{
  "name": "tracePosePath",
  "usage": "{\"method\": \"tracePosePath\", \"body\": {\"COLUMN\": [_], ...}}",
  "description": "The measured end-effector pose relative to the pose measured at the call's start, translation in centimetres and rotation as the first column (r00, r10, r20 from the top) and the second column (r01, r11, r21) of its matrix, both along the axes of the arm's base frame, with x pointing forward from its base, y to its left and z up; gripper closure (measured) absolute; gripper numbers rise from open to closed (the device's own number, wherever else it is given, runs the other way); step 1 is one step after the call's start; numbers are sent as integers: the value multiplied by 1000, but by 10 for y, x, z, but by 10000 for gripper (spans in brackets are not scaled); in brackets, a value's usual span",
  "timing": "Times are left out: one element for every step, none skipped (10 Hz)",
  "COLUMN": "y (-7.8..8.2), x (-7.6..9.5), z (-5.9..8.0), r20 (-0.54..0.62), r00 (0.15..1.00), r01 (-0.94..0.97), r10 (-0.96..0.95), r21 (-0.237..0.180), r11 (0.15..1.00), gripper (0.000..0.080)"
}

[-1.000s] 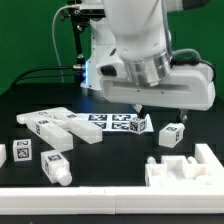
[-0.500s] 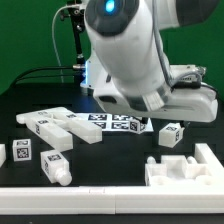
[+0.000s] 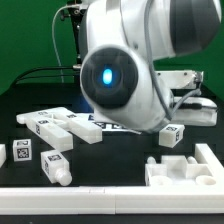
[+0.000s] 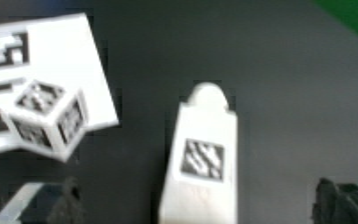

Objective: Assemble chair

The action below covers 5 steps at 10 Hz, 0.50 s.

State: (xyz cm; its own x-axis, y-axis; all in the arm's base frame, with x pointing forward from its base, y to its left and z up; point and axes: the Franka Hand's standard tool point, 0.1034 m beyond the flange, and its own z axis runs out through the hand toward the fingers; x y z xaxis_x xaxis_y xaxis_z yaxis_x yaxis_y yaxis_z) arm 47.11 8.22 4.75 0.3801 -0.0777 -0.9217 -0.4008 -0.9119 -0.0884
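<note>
Chair parts lie on the black table. In the exterior view two long white tagged pieces (image 3: 45, 122) (image 3: 82, 130) lie at the left, with small tagged blocks (image 3: 22, 152) (image 3: 55, 166) in front of them. Another tagged block (image 3: 172, 135) sits at the right. A large white blocky piece (image 3: 182, 170) stands at the front right. The arm's body hides my gripper's fingers in that view. In the wrist view my gripper (image 4: 197, 205) is open. A long white tagged piece (image 4: 202, 150) lies below, between the dark fingertips (image 4: 51, 205), and touches neither.
The marker board (image 4: 34, 50) lies beside the long piece in the wrist view, with a small tagged cube (image 4: 48, 118) at its edge. In the exterior view the arm (image 3: 125, 75) covers most of the board. A white ledge (image 3: 60, 200) runs along the front.
The arm has swung round, and its body now fills the middle of the exterior view and hides the fingers and part of the marker board. The parts on the table have not moved.
</note>
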Motion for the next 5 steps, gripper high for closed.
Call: {"method": "tracePosePath", "body": {"y": [1,2,3,5,7], "x": [5,2,-2,-5,-9], "z": [-5,-9,-15,-21,-25], "r20": [18,13,2,-5,-9], "r00": [1000,1000,1000,1000,1000], "r01": [4,7,7,4,2], "r10": [-4,-7,-7,-4,-3], "r21": [-7,-15,-18,-19,-20], "r11": [1000,1000,1000,1000,1000], "gripper": [151,151,151,151,151]}}
